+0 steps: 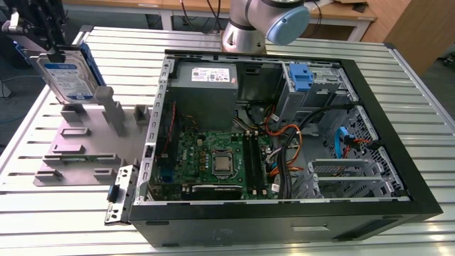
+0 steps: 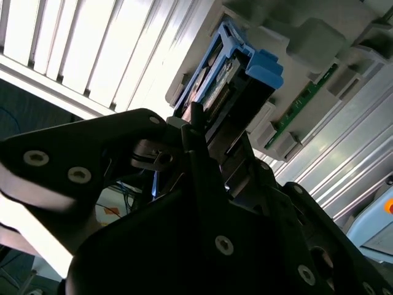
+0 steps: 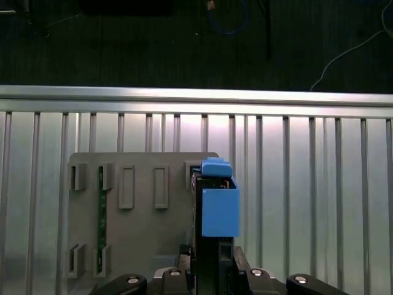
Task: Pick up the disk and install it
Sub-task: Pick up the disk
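Disk: flat silver metal hard drive [image 1: 66,79], white-and-blue label, blue side rails
Pose: upright, slightly tilted
Place: the exterior view's left

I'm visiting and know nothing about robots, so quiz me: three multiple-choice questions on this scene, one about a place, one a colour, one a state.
1. Where is the disk?
A) on the floor
B) in the fingers, above the grey holder
C) flat on the table

2. What colour are its side rails?
A) red
B) blue
C) yellow

3. The computer case is:
A) open
B) closed
C) wrapped in plastic

Answers: 1 B, the fingers clamp it over the holder; 2 B, blue shows in both wrist views; 3 A, its circuit board lies bare.
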Available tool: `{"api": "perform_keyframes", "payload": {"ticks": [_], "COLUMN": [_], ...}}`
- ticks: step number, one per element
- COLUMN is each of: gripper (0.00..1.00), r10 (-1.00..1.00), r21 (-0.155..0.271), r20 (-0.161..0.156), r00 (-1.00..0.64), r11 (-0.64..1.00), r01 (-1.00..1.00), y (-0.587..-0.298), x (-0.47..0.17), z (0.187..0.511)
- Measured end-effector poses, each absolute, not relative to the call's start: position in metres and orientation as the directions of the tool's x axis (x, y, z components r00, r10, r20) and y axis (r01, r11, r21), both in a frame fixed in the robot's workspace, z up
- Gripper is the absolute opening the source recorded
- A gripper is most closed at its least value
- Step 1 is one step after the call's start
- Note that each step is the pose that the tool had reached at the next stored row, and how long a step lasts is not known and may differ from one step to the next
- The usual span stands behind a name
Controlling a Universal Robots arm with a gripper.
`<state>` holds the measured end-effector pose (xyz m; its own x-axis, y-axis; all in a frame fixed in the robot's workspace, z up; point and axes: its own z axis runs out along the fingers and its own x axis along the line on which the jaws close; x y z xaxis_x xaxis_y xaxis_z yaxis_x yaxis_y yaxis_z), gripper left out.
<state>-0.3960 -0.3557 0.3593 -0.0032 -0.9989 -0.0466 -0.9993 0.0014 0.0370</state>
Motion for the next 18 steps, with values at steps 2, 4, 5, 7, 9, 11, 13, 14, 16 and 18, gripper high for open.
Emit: {"api": "perform_keyframes", "payload": {"ticks": [2, 4, 5, 7, 9, 11, 13, 14, 16, 18], "gripper": [0.35, 0.35, 0.35, 0.35, 0.35, 0.35, 0.35, 0.35, 0.35, 0.35], "r10": [-0.999, -0.999, -0.999, -0.999, -0.999, -0.999, -0.999, -0.999, -0.999, -0.999], "r21": [0.037, 0.037, 0.037, 0.045, 0.05, 0.05, 0.051, 0.051, 0.051, 0.051], "r20": [-0.047, -0.047, -0.047, -0.046, -0.047, -0.046, -0.047, -0.046, -0.047, -0.047], "r00": [-0.003, -0.003, -0.003, -0.003, -0.004, -0.004, -0.004, -0.004, -0.004, -0.004], "r11": [0.001, 0.001, 0.001, 0.001, 0.001, 0.001, 0.001, 0.001, 0.001, 0.001], "r01": [-0.999, -0.999, -0.999, -0.999, -0.999, -0.999, -0.999, -0.999, -0.999, -0.999], "y": [-0.3556, -0.3557, -0.3556, -0.3557, -0.3556, -0.3556, -0.3557, -0.3557, -0.3557, -0.3557], "x": [-0.396, -0.396, -0.396, -0.3958, -0.3958, -0.3959, -0.3958, -0.3953, -0.3937, -0.3934], "z": [0.3593, 0.3593, 0.3594, 0.3596, 0.3594, 0.3594, 0.3594, 0.3595, 0.3594, 0.3594]}}
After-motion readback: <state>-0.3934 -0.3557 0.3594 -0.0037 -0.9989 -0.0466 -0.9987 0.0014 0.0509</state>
